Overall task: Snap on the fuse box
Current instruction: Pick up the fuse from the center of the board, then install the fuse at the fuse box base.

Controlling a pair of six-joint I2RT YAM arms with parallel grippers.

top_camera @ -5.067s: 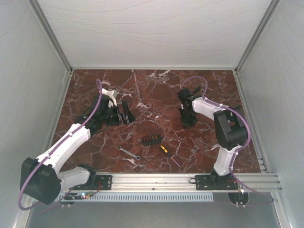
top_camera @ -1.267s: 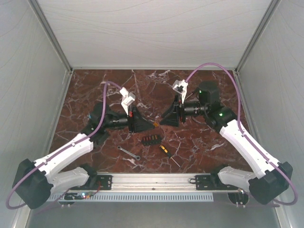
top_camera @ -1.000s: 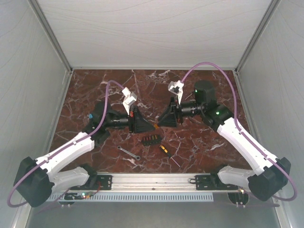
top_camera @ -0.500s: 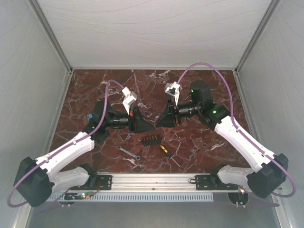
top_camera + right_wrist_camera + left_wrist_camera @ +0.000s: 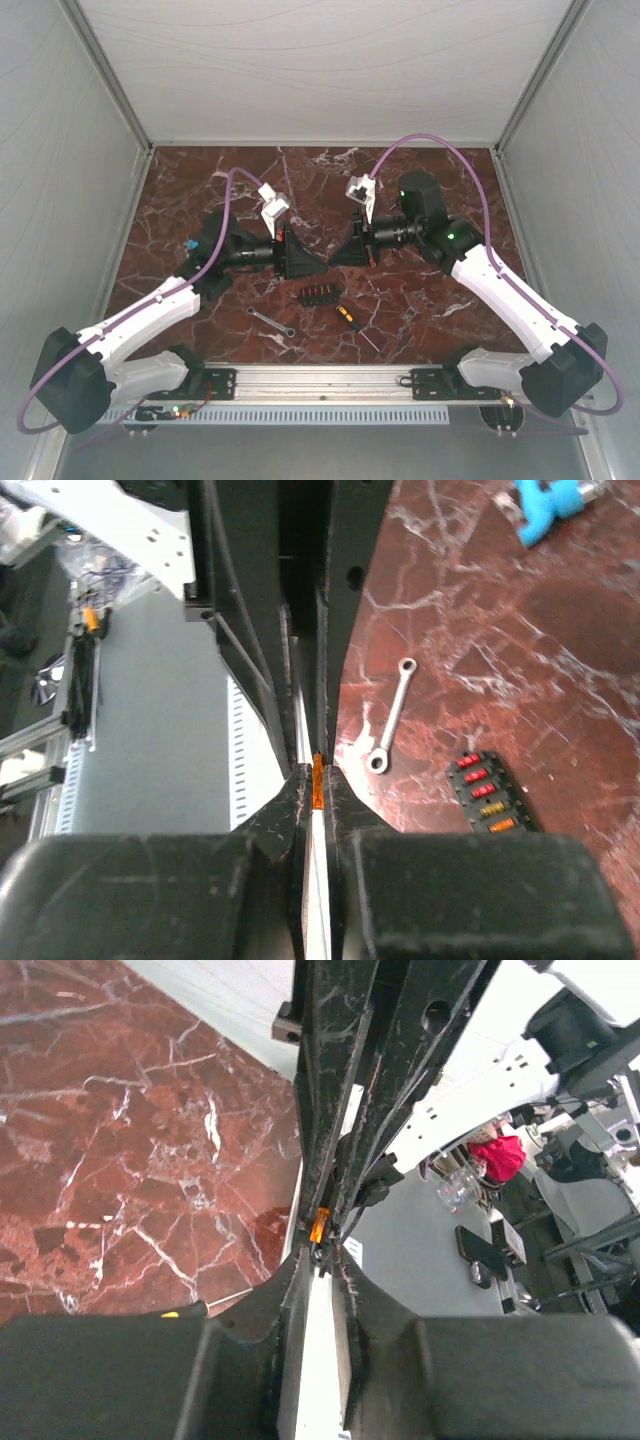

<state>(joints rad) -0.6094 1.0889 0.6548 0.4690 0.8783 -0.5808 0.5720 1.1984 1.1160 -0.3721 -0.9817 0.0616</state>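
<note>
The right claw (image 5: pixel 338 257) pinches an orange fuse (image 5: pixel 318 770), tip to tip with the left claw (image 5: pixel 312 263), whose grip cannot be told. The fuse box (image 5: pixel 318 293) lies on the tabletop (image 5: pixel 200 190) just nearward below them, long axis crosswise, about equally near both arms.

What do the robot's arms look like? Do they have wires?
Both the left arm and the right arm have smooth white shells with chunky black joints. A purple cable loops along each one. The left gripper and right gripper are black wedges with two flat fingers, each topped by a white camera bracket. Tiny green lights glow on the right arm.
</note>
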